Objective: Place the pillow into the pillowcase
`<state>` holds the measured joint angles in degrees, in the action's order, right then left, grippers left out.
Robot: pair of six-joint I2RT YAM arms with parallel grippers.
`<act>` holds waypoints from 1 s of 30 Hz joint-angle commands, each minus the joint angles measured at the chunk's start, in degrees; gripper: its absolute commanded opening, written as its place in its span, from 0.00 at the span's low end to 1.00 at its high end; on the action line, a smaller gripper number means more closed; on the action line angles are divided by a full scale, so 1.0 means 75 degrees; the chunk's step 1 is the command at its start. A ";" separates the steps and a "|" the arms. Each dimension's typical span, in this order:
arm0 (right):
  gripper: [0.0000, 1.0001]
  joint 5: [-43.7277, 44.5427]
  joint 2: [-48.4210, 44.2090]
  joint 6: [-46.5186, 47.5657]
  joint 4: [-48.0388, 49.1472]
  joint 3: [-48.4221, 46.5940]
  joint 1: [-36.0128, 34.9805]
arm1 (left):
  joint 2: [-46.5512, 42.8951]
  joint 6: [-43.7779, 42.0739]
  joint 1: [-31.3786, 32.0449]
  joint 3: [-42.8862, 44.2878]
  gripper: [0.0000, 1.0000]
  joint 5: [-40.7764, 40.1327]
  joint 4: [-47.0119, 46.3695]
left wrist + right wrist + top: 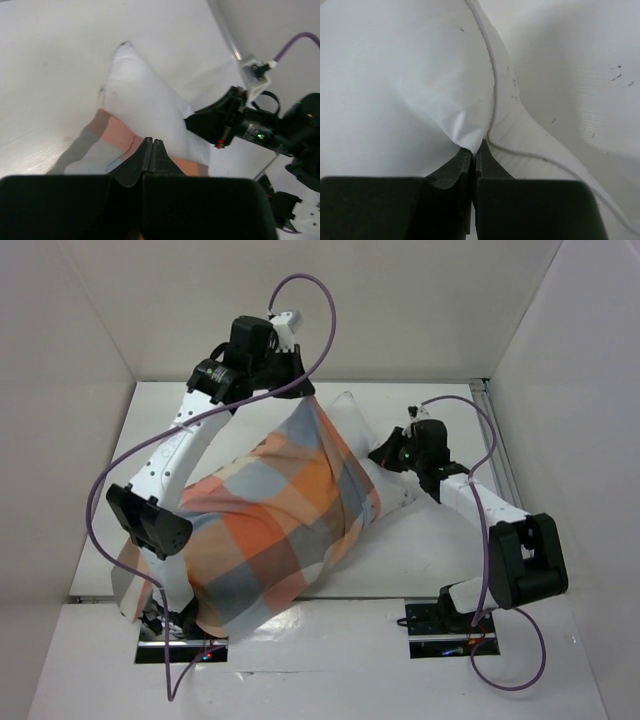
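The checked pillowcase (280, 530) covers most of the white pillow (348, 410), whose far corner and right side still stick out. My left gripper (298, 390) holds the case's far edge up high. In the left wrist view its jaws (151, 142) are shut at the hem of the pillowcase (112, 132), with fabric drawn to the tips and the bare pillow (145, 100) beyond. My right gripper (383, 455) sits at the pillow's right side. Its wrist view shows the jaws (475, 147) shut on a pinched fold of the pillow (395, 75) beside the seam.
White walls enclose the table (450, 570) at the back and on both sides. A metal rail (497, 440) runs along the right edge. Purple cables loop above both arms. The right gripper (220, 122) shows close beside the pillow in the left wrist view.
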<state>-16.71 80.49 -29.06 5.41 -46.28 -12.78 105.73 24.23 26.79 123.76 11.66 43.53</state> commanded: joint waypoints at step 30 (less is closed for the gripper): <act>0.94 0.2316 -0.1179 0.0031 -0.0603 -0.1412 -0.0512 | 0.1359 0.3648 -0.1438 0.1779 0.00 0.4176 -0.5113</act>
<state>-12.75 79.96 -26.04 2.02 -58.54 -17.43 122.02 49.89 17.17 135.72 42.02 16.86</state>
